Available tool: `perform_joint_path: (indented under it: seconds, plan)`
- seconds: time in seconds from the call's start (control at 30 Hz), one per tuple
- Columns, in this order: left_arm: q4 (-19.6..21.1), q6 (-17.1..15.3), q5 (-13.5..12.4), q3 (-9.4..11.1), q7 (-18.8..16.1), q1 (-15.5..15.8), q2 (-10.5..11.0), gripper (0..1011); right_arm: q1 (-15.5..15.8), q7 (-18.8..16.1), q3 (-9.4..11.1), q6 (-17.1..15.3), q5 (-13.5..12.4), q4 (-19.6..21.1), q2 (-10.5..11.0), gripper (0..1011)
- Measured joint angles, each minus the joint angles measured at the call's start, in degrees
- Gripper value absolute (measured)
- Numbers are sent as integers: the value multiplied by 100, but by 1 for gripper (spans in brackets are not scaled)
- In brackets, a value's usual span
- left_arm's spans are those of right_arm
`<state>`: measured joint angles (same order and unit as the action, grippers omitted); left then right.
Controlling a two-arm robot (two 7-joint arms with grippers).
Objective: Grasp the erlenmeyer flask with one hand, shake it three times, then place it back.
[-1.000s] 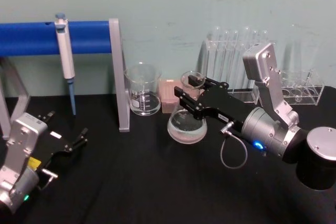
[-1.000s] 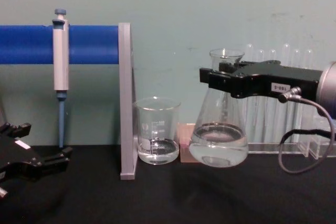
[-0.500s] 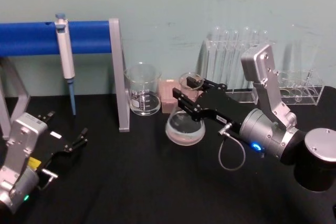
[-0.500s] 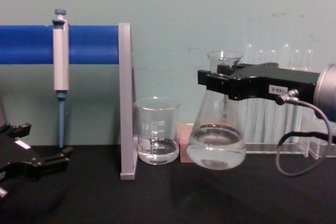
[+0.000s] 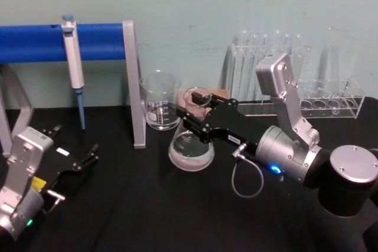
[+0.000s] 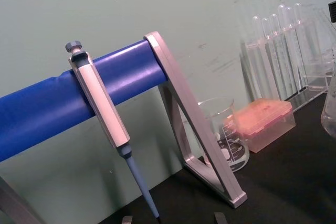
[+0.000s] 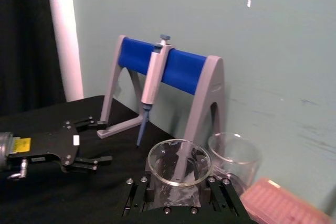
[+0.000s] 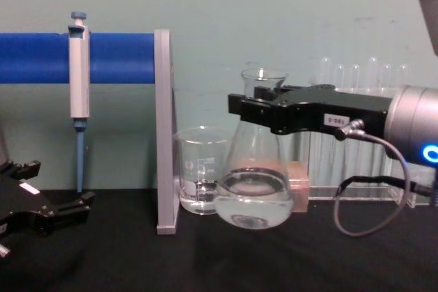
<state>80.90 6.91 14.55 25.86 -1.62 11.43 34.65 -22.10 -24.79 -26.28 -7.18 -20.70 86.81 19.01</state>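
- While your right tool [image 5: 198, 105] pinches the erlenmeyer flask [image 5: 192, 151] by its neck, the wide base hangs free just in front of the beaker [image 5: 160, 107], apparently clear of the tabletop [image 5: 147, 205].
- You grip high on the neck, likely so the liquid (only a shallow pool) can swirl low without spilling.
- Your left tool [image 5: 88, 156] sits parked at the left, fingers spread.

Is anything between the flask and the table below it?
Nothing visible. The right hand holds the flask by its neck over bare table; the beaker stands close behind-left. Left hand rests far left.
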Motion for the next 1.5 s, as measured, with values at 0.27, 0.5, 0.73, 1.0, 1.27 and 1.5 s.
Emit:
perform_joint_path:
  seconds: [0.27, 0.5, 0.73, 1.0, 1.27, 1.5]
  plan:
    - [0, 0, 0, 0, 0, 0, 0, 1001, -69, -147, -166, 36, -77, -20, -65, 457]
    - [0, 0, 0, 0, 0, 0, 0, 1001, -130, -291, -325, 66, -154, -44, -93, 457]
    - [0, 0, 0, 0, 0, 0, 0, 1001, -172, -380, -440, 70, -234, -49, -85, 457]
    - [0, 0, 0, 0, 0, 0, 0, 1001, -170, -317, -460, 85, -277, -26, -18, 457]
    - [0, 0, 0, 0, 0, 0, 0, 1001, -87, -54, -318, 103, -223, 25, 59, 457]
    - [0, 0, 0, 0, 0, 0, 0, 1001, 57, 256, -84, 96, -120, 124, 133, 457]
